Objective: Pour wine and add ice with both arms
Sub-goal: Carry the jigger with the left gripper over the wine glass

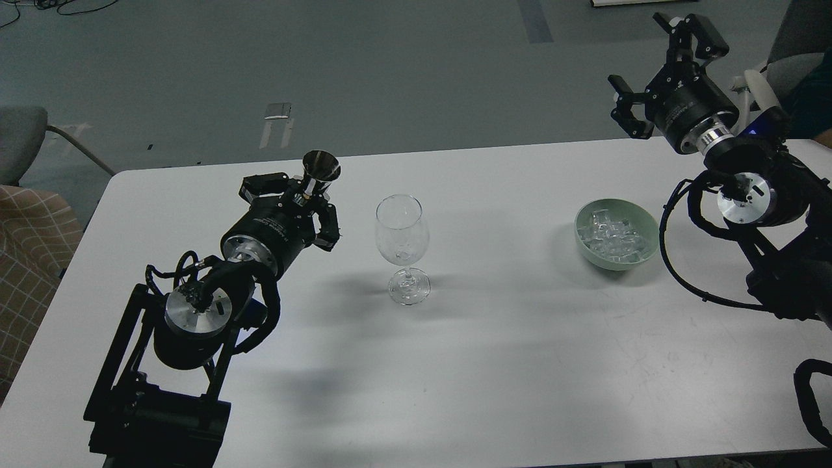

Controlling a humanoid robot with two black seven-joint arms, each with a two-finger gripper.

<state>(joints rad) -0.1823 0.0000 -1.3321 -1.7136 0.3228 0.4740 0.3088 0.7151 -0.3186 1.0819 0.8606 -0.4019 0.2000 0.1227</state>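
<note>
Much of both arms is cut off: the left arm's base runs out of the lower edge, and the right arm's bulk leaves the right edge, with a loop of cable half lost at the corner. The left gripper (300, 197) is hard to read; its dark fingers crowd around the stem of a small shiny metal funnel-shaped cup (320, 170), whose flared mouth stands just above them. They look clenched on it, though the contact itself is hidden behind the black housing. Whether the cup holds anything cannot be made out.

Just to the right of those fingers, near but apart, stands the wine glass (403, 247), upright and seemingly empty on the white table (507, 364).

The left arm lies low over the table, its wrist angled up and away towards the far edge. The right arm is raised high beyond the table's far right corner, its right gripper (663, 71) spread wide with the fingers clearly parted, holding nothing.

The ice (614, 235) sits piled in a pale green bowl (640, 214), below and nearer than the right fingers, well apart from them.
</note>
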